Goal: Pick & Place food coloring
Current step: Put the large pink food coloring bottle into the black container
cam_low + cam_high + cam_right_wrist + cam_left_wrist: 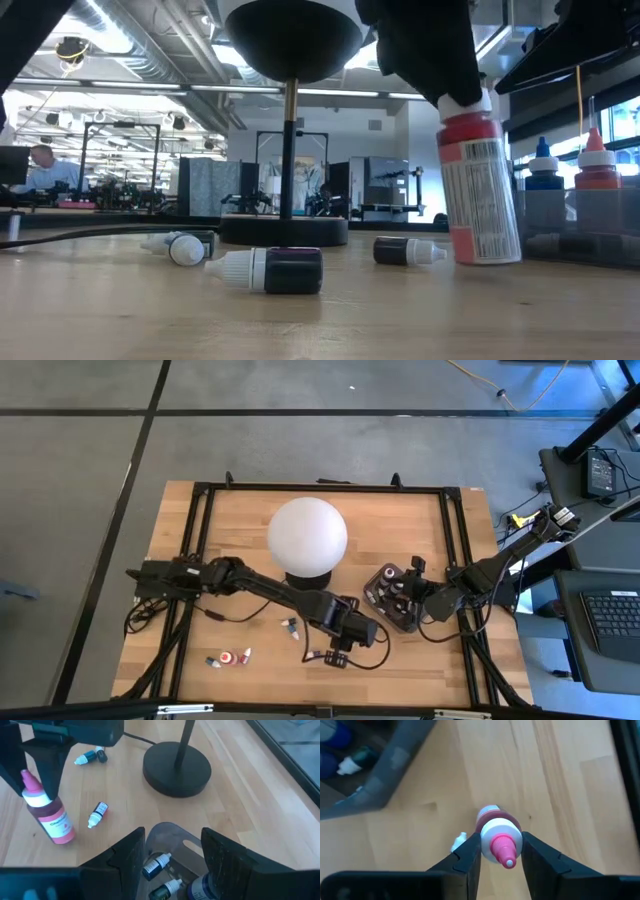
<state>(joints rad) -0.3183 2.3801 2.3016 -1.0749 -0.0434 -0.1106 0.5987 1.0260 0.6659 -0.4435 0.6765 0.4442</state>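
A pale, grained wooden table (250, 520) fills the middle of the high view, framed by black rails. On it stands a smooth white globe lamp (307, 533) on a thin stem with a round dark base (177, 767). Right of centre sits a dark translucent tray (383, 600) with rounded corners, holding several small bottles upright or leaning.

The left gripper (501, 851) pinches the white collar of a red bottle (49, 815), a small cylinder with a printed label and a pink pointed tip; its two dark fingers are set narrowly against the cap on either side. The bottle hangs slightly tilted, base above the wood, just lower left of the tray. The left arm reaches in from the left edge, stretched across the table below the lamp.

The right gripper (172, 852) hovers over the tray with fingers spread and nothing between them, seemingly not touching it.

More food coloring bottles lie on their sides: one dark with a white tip (98, 813), others (228, 658) at lower left
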